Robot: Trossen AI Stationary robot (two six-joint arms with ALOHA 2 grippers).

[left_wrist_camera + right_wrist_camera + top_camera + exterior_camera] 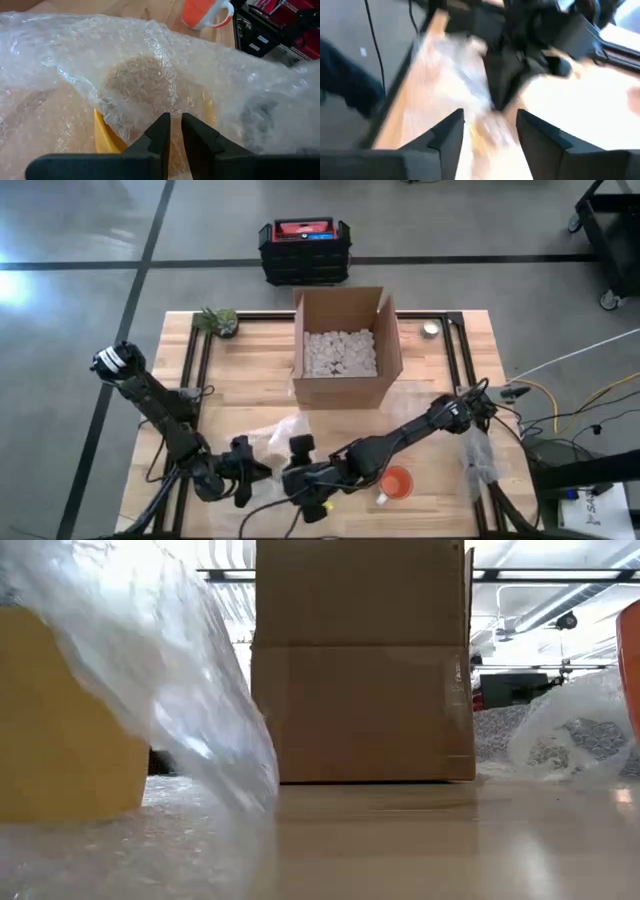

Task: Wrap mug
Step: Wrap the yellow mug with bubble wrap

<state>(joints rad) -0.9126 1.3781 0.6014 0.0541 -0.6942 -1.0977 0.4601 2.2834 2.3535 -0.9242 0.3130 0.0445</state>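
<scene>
Nearest the table-level camera, a fold of bubble wrap (190,730) rises in front of a yellow object (60,730) at the left; what that object is cannot be told.

From above, the left gripper (243,471) sits low at the front left of the table (250,395), at the edge of the wrap. Its wrist view shows the two fingers (159,132) nearly pressed together, with only a narrow slit between them, their tips against the crumpled sheet; whether they actually pinch a fold cannot be told. The yellow thing shows through the plastic just beyond them.

To its right, the right gripper (300,480) lies close beside it, also over the wrap. Its own view is blurred, but the fingers (451,132) stand spread, with nothing between them.

Further right, the orange mug (394,483) stands upright on bare wood, just beside the right forearm and apart from the sheet, handle toward the front edge. It lies to the right of both grippers, and the right one is nearer. As I judge it, the yellow object already has the sheet folded over it, so wrapping is under way.

The cardboard box (343,345) of packing filler sits behind, mid-table.
</scene>
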